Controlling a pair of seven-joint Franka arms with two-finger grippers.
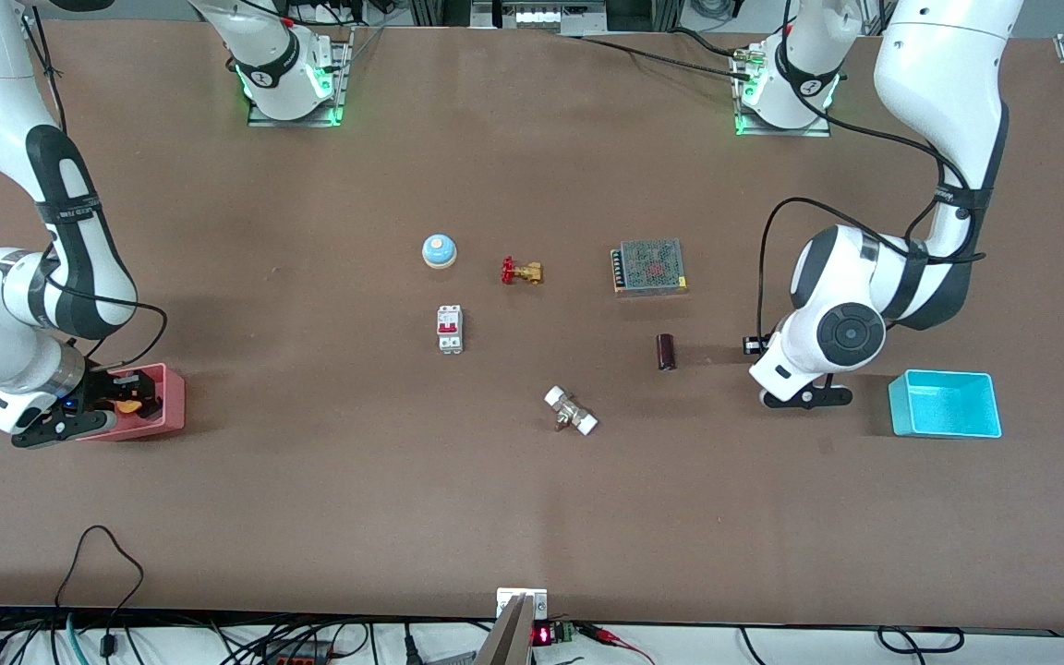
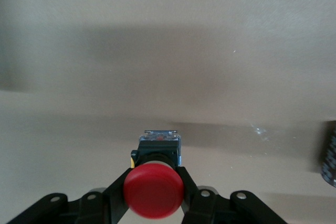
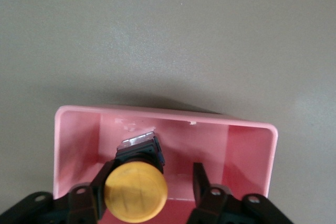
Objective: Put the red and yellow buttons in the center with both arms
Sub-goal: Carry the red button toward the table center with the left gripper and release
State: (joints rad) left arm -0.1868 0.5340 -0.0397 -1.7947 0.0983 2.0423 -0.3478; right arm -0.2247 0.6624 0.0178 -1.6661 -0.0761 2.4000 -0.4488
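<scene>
My left gripper (image 2: 155, 170) is shut on the red button (image 2: 153, 190), holding its dark body just above the bare brown tabletop (image 2: 168, 51). In the front view this gripper (image 1: 804, 397) is low over the table beside a cyan bin, and the red button is hidden under the hand. My right gripper (image 3: 152, 174) is open inside the pink bin (image 3: 247, 145). The yellow button (image 3: 135, 191) lies in the bin between the fingers, against one finger (image 3: 102, 182) with a gap to the other. In the front view the right gripper (image 1: 121, 392), yellow button (image 1: 128, 405) and pink bin (image 1: 167, 397) are at the right arm's end.
Around the table's centre (image 1: 513, 342) lie a blue dome, a brass valve (image 1: 522, 271), a white breaker (image 1: 450, 329), a mesh power supply (image 1: 649, 266), a dark cylinder (image 1: 667, 352) and a white-ended fitting (image 1: 571, 410). The cyan bin (image 1: 945, 404) stands at the left arm's end.
</scene>
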